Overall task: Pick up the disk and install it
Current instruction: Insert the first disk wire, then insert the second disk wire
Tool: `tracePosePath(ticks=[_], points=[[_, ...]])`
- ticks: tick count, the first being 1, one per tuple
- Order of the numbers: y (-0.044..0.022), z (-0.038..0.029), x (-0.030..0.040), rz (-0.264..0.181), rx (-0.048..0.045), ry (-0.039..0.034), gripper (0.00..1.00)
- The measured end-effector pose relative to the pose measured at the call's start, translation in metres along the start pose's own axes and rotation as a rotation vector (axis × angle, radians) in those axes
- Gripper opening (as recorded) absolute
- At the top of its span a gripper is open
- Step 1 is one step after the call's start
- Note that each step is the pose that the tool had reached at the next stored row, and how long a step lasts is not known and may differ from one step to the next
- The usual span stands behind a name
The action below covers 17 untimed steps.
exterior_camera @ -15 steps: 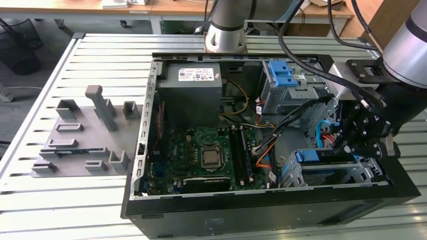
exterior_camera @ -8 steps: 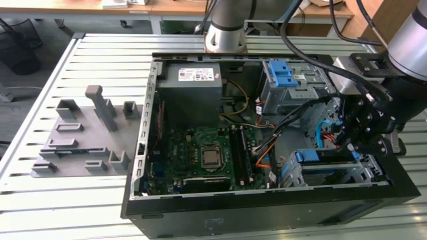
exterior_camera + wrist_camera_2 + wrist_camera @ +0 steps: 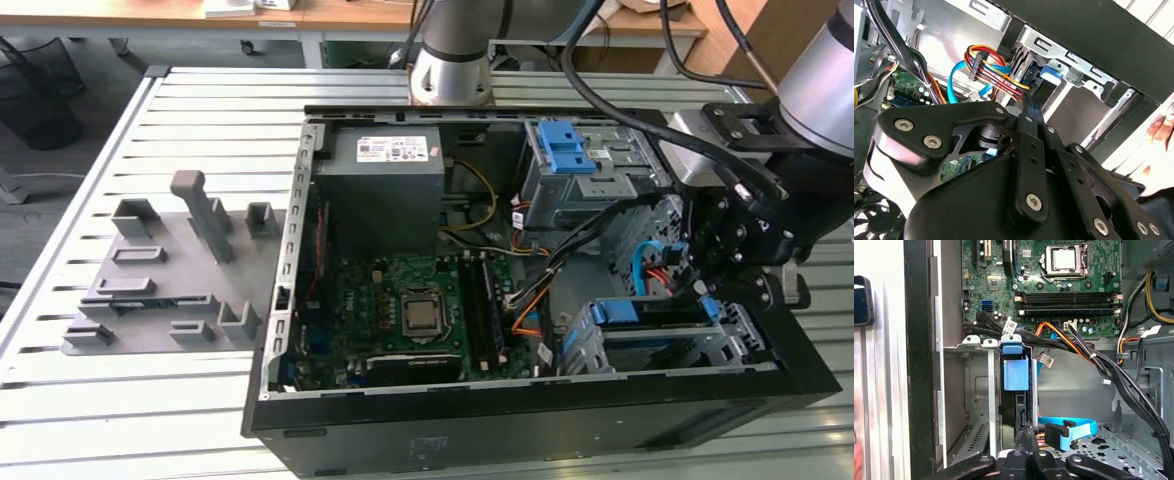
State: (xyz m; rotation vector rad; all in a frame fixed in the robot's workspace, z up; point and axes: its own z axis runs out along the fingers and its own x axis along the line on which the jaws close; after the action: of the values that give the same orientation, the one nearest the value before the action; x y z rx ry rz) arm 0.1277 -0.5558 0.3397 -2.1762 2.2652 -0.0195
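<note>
The gripper [image 3: 703, 283] stood inside the open case [image 3: 534, 405], low at the exterior view's right, just above the drive cage [image 3: 667, 345]. The disk [image 3: 1016, 390] sat on edge in that cage, its blue carrier end outward. The fingers were shut, and the disk was not between them. The motherboard [image 3: 414, 310] lay beside the cage.

A lab workbench: slatted metal table [image 3: 200, 95], opened computer case [image 3: 534, 400], desks [image 3: 334, 15] behind.
</note>
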Motion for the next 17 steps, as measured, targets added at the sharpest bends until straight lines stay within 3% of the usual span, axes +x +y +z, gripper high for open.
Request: tracePosePath(ticks=[7, 17], points=[[0.0001, -0.0002, 0.0, 0.0, 0.0, 0.0, 0.11], [0.0066, -0.0003, 0.0003, 0.0, 0.0001, 0.0, 0.11]])
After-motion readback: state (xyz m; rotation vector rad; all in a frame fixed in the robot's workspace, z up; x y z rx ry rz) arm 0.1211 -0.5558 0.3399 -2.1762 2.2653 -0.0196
